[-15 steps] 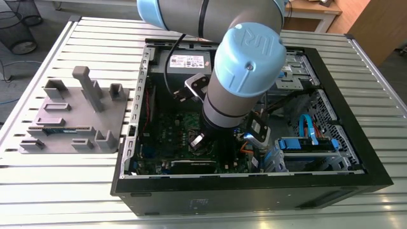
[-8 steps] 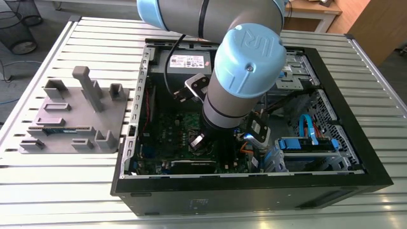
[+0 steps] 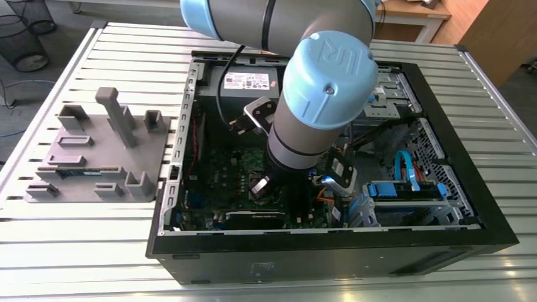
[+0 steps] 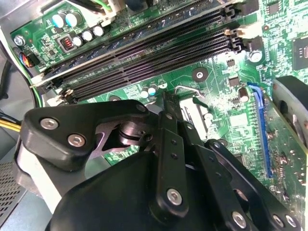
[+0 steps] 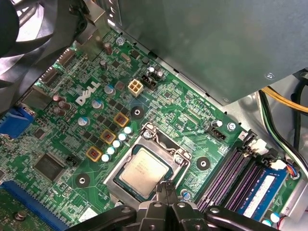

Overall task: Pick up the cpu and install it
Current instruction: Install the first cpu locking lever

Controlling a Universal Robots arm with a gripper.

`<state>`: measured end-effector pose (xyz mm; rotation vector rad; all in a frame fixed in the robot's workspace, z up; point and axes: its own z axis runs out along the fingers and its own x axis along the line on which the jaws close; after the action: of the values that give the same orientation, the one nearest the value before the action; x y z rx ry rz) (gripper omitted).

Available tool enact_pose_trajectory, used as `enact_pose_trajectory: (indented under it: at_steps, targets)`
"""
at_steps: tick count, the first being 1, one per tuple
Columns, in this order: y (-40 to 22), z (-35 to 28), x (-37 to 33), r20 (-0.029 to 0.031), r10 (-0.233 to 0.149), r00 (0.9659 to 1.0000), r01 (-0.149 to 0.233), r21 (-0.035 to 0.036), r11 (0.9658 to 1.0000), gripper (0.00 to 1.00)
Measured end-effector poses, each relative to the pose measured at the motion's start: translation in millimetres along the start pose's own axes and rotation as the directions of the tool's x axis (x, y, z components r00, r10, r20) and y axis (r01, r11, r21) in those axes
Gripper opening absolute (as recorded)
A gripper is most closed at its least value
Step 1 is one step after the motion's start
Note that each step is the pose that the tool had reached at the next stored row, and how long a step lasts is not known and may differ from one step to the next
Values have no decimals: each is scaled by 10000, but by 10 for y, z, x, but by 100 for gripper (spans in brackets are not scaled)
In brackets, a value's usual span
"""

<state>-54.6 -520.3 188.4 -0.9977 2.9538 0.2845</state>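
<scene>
Grey holder block [image 3: 100,148], slatted table [image 3: 75,251]

In the first wrist view the cpu [image 5: 144,171] is a small, flat square chip with a dull silver-grey metal top that carries faint lines of print. It lies level and face up, seated inside the square socket [image 5: 113,179], whose bright metal frame borders it on every side. Its edges run parallel to that frame, so it sits straight and not tilted. The socket stands on the green motherboard [image 5: 163,103], between a row of small gold-edged square parts [image 5: 108,136] on one side and the long dark memory slots [image 5: 226,175] on the other. One corner of the chip is hidden behind the tips of the gripper [image 5: 166,186].
</scene>
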Motion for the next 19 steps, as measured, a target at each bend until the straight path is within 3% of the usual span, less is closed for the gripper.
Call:
enact_pose_trajectory:
  at_steps: [4, 10, 15, 19]
  targets:
    - [12, -74, -3, -10, 1, 10000, -1, 5, 10000, 11]
    - [14, -87, -4, -18, 1, 10000, -1, 3, 10000, 11]
    - [11, -88, -6, -127, 29, 9999, -31, -144, 9999, 11]
    - [10, -88, -6, -136, 35, 9999, -38, -213, 9998, 11]
